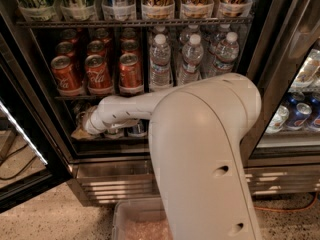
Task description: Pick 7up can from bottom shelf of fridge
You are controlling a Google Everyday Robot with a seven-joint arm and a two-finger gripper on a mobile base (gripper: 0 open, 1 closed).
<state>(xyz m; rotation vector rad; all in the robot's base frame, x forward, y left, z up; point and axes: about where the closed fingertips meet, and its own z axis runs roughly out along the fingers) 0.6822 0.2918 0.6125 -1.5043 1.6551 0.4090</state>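
Across the lower middle of the frame, a bulky white arm (200,159) is stretched into the tall black-framed drinks fridge (261,59). Its tan-tipped gripper (80,132) is placed at the left end of the thin dark wire bottom shelf (107,140); whether it is open or closed cannot be told. Behind the forearm a small silvery 7up can (136,129) is half hidden, and it could be toppled by a blind sideways sweep.

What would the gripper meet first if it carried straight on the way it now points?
Probably the can at the shelf's left end; the gripper, low over the bottom shelf, points leftward. Depth is unclear.
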